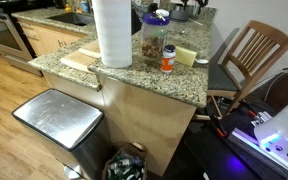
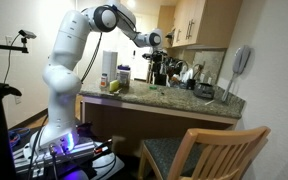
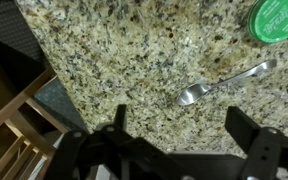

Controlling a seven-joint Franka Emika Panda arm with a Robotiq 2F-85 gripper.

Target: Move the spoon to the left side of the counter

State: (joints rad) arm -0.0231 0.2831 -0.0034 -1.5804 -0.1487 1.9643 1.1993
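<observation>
In the wrist view a silver spoon (image 3: 224, 82) lies on the speckled granite counter (image 3: 134, 50), bowl toward the lower left, handle toward the upper right. My gripper (image 3: 182, 128) is open and empty, hovering above the counter with the spoon just beyond its fingertips. In an exterior view the gripper (image 2: 157, 73) hangs well above the counter (image 2: 164, 102). The counter also shows in an exterior view (image 1: 159, 80); I cannot make out the spoon in either exterior view.
A green lid (image 3: 276, 18) sits near the spoon's handle. A paper towel roll (image 1: 113, 32), a jar (image 1: 154, 38), a spice bottle (image 1: 168, 58) and a yellow sponge (image 1: 185, 55) stand on the counter. A steel-lidded bin (image 1: 56, 113) and a wooden chair (image 1: 252, 52) stand beside it.
</observation>
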